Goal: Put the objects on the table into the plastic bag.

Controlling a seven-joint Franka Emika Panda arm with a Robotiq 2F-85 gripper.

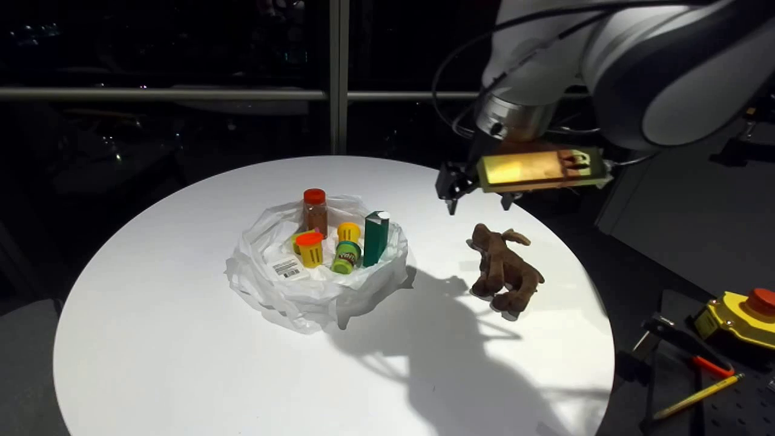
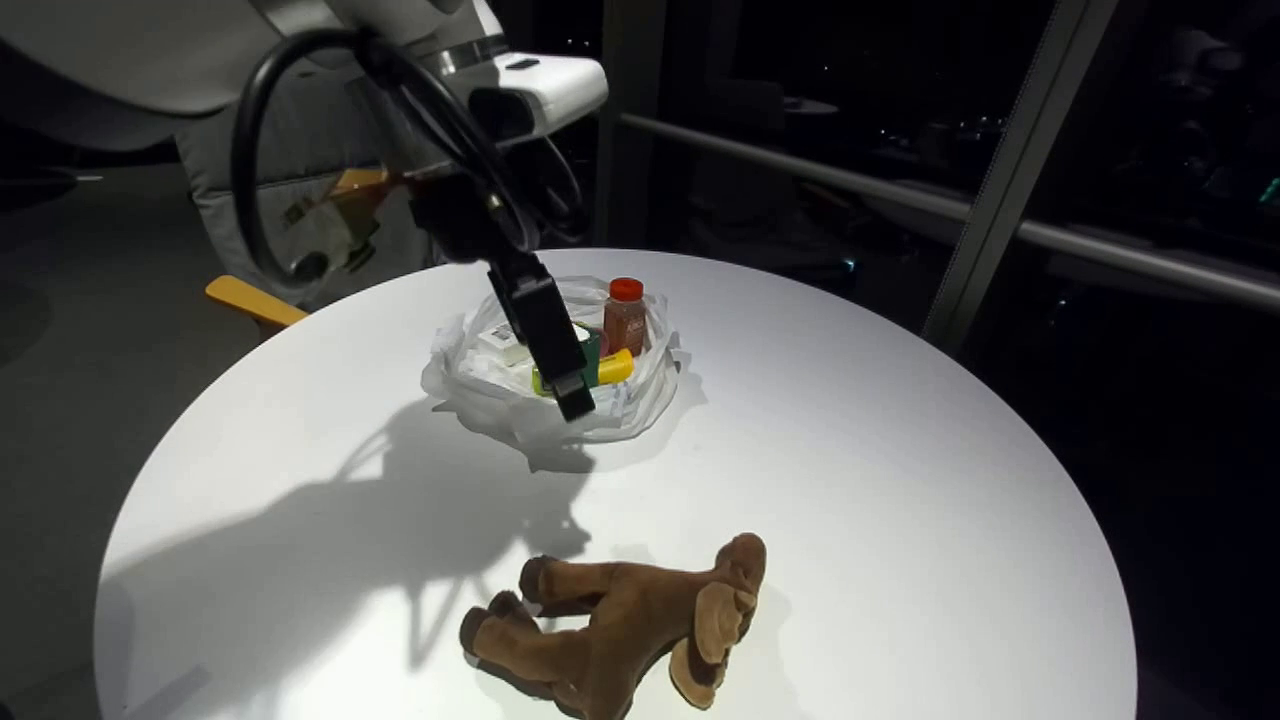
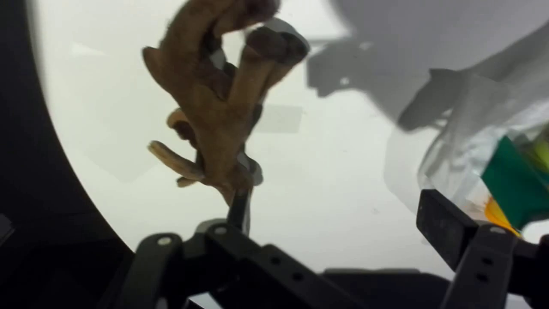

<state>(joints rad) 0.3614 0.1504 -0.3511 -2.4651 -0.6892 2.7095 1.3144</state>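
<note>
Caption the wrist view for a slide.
Open, empty jaws above the table; brown plush animal lies outside the plastic bag.

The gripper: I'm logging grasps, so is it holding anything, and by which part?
Nothing is held: the gripper stands open, and the brown plush animal lies apart from it on the table.

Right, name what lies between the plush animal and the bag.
Just white tabletop, partly shadowed, separates the brown plush animal from the bag in both exterior views.

A yellow stick [image 1: 699, 397] lies near a red-buttoned yellow box [image 1: 738, 325]. A grey chair [image 2: 310, 145] has an orange armrest [image 2: 253, 298].
</note>
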